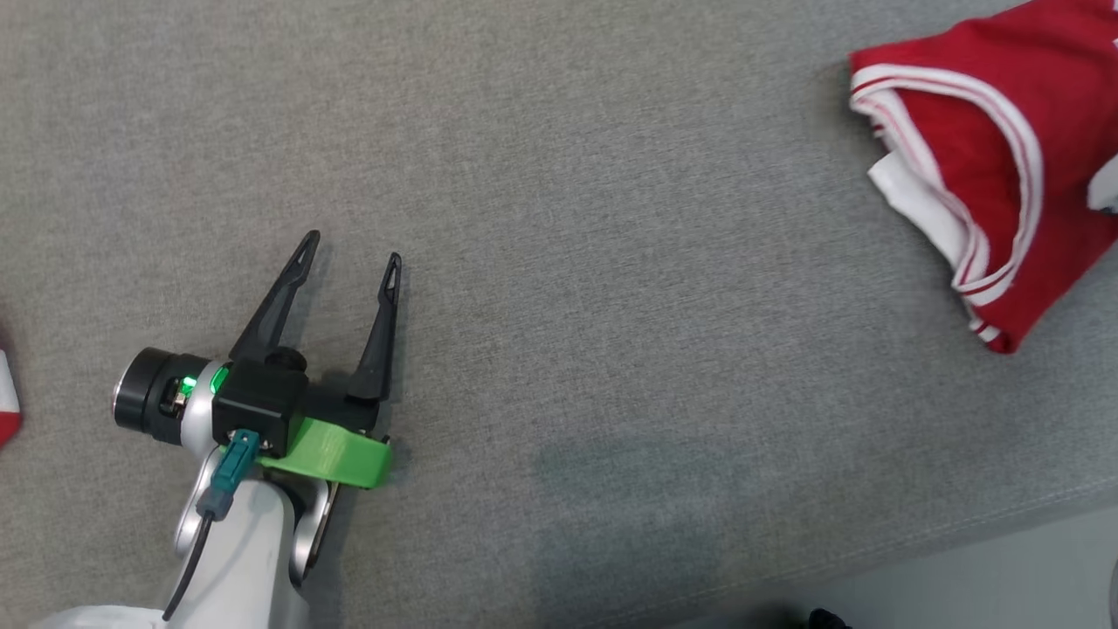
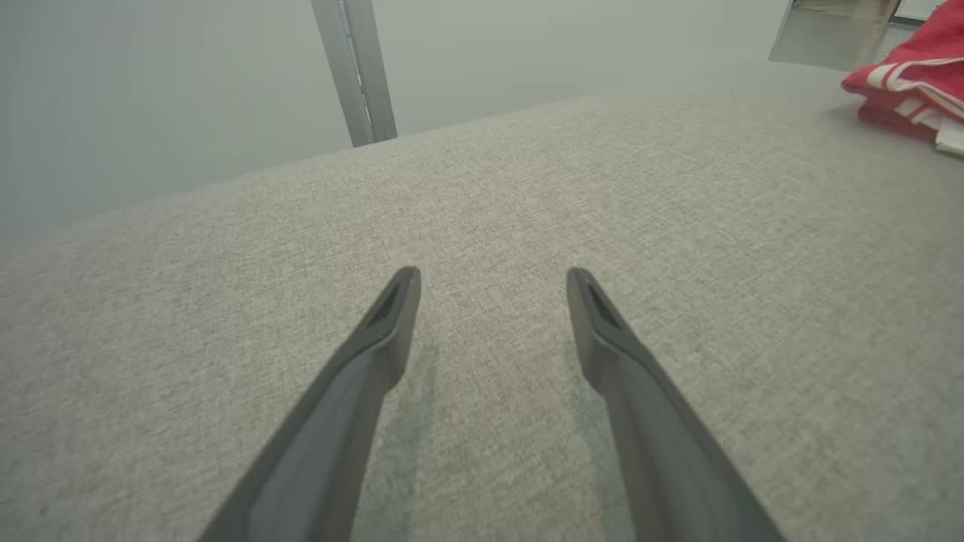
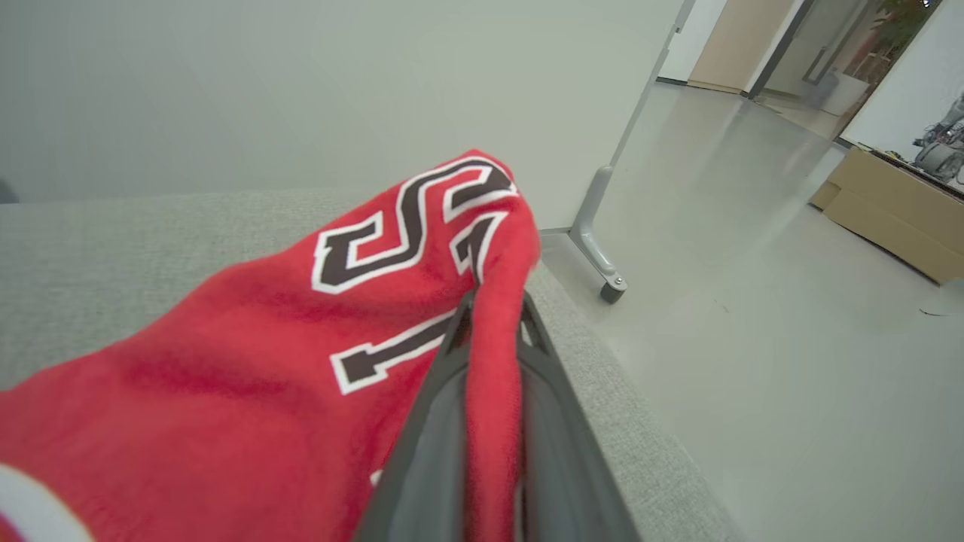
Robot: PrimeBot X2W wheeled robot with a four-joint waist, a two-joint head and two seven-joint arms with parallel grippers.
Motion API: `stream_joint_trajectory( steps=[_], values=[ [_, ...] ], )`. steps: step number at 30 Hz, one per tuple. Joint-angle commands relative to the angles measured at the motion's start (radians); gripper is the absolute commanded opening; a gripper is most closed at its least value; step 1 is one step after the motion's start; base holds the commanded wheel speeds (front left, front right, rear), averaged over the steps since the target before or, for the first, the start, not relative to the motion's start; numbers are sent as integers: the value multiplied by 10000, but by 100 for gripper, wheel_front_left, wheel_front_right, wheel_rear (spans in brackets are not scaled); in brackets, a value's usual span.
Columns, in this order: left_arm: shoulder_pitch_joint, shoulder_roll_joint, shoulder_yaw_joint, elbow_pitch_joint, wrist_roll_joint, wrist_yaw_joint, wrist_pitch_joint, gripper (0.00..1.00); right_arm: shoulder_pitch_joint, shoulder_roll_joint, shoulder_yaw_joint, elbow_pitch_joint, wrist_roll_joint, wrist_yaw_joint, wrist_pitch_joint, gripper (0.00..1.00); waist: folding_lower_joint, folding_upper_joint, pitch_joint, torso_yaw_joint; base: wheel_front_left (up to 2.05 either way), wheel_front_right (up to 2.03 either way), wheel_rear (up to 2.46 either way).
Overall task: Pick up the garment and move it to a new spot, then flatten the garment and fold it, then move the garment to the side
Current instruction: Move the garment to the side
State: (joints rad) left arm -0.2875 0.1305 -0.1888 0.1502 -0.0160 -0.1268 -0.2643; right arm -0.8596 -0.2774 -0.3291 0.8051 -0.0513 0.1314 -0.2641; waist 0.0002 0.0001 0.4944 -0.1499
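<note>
left gripper (image 1: 352, 247) is spread, empty | red white-trimmed fabric garment (image 1: 974, 144), far to its right, is pinched by right gripper (image 3: 493, 305)

On the red garment (image 3: 226, 354) we read dark, white-edged characters: one like an S or a 5 near the garment's top fold, and a 1 just below it. We cannot read more.

Red jersey (image 1: 961, 148) with white-striped trim lies bunched in folds near the right edge of the grey tabletop (image 1: 559, 262). Dark, white-outlined lettering shows. One fold is pinched in the right tool (image 3: 493, 305).
</note>
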Motion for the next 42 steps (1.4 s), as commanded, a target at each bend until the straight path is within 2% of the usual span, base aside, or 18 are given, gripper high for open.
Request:
stream_joint_trajectory(
  steps=[1, 5, 10, 11, 12, 15, 20, 26, 31, 37, 42],
  values=[
    [-264, 87, -7, -107, 34, -22, 9, 100, -292, -239, -686, 138, -440, -17, -3, 0, -2, -1, 879, 690, 0, 0, 0],
    [-285, 156, -41, -212, 44, -26, 9, 100, -566, -527, -2123, 243, -1458, -16, -2, 0, -2, -1, 1009, 786, 0, 0, 0],
    [-254, 201, -43, -255, 21, -30, 15, 100, -729, -696, -3275, 340, -2677, -16, -2, 0, -2, -1, 1037, 864, 0, 0, 0],
    [-258, 193, -56, -259, 21, -31, 15, 100, -761, -732, -3461, 383, -2940, -16, -2, 46, -2, -1, 1036, 877, 0, 0, 0],
    [-262, 176, -72, -259, 21, -32, 17, 100, -801, -763, -3671, 464, -3201, -16, -2, 100, -2, -1, 1031, 892, 0, 0, 0],
    [-278, 64, -157, -241, -17, -36, 17, 100, -964, -804, -4418, 658, -4057, -16, -2, 100, -2, -1, 902, 977, 0, 0, 0],
    [-266, -21, -128, -219, -76, -36, 14, 100, -1103, -683, -4798, 502, -4568, -16, -2, 100, -2, -1, 647, 1035, 0, 0, 0],
    [-55, -252, -81, -10, -155, -32, 11, 100, -799, -447, -4433, 235, -3921, -16, -2, 100, -2, -1, -96, 1178, 0, 0, 0],
    [190, -430, 49, 198, -222, 40, 9, 100, -36, -345, -3293, -25, -2938, -14, -2, 100, -2, -1, -871, 1334, 0, 0, 0],
    [683, -624, 377, 472, -372, 181, 8, 100, 1151, 159, -1118, -681, -1745, -16, -2, 100, -2, -1, -1778, 1416, 0, 0, 0],
    [1092, -700, 652, 774, -485, 209, 8, 100, 2163, 615, -135, -1345, -712, -16, -2, 100, -2, -1, -2453, 1530, 0, 0, 0]
  ],
)
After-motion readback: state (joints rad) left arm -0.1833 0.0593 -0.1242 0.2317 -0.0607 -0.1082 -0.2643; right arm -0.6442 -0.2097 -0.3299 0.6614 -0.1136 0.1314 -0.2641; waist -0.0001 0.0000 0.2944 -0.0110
